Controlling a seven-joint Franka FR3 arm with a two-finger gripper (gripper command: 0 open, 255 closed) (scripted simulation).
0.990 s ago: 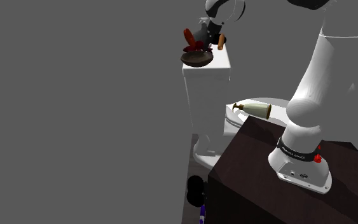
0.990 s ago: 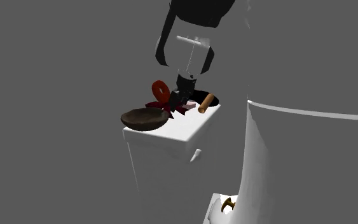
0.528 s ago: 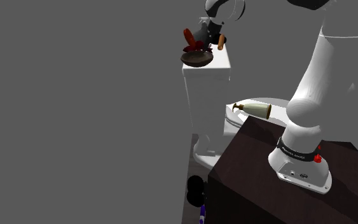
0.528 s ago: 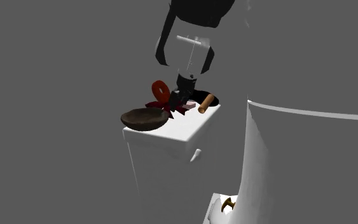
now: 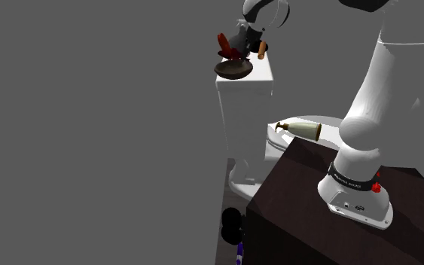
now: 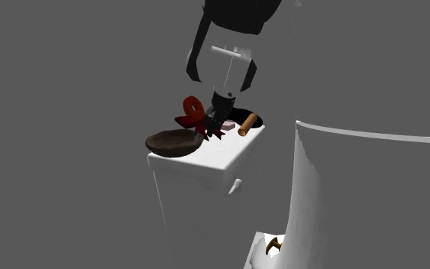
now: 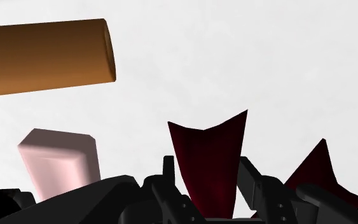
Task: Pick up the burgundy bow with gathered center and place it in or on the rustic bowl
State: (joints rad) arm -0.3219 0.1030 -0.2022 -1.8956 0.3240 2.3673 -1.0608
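The gripper (image 6: 219, 116) reaches down over the lid of a white toilet tank (image 6: 205, 164), and its two black fingers (image 7: 252, 181) are closed on the dark red bow (image 7: 210, 153). In the wrist view a notched ribbon tail stands pinched between them, and a second pointed tail shows just outside one finger. In the second exterior view the bow sits near the middle of the tank lid, right beside the rim of the brown bowl (image 6: 173, 142). The bow is not in the bowl, and whether its tails touch the lid cannot be told. The bowl rests on the lid at the front corner nearest that camera, towards the view's left. A red ring (image 6: 193, 107) stands upright on the lid just behind the bow. A brown cylinder (image 7: 44, 57) lies on its side on the lid, on the far side of the gripper from the bowl, close to the lid's edge. A pale pink block (image 7: 60, 159) lies on the lid between the cylinder and the fingers, near both. In the shoulder view the tank stands above the toilet's seat, and a pale bottle (image 5: 302, 129) with a dark pump top lies on its side there, below and in front of the tank. The white arm (image 5: 376, 90) rises from the dark brown stand (image 5: 308, 218), in front of the tank, and bends over the lid.
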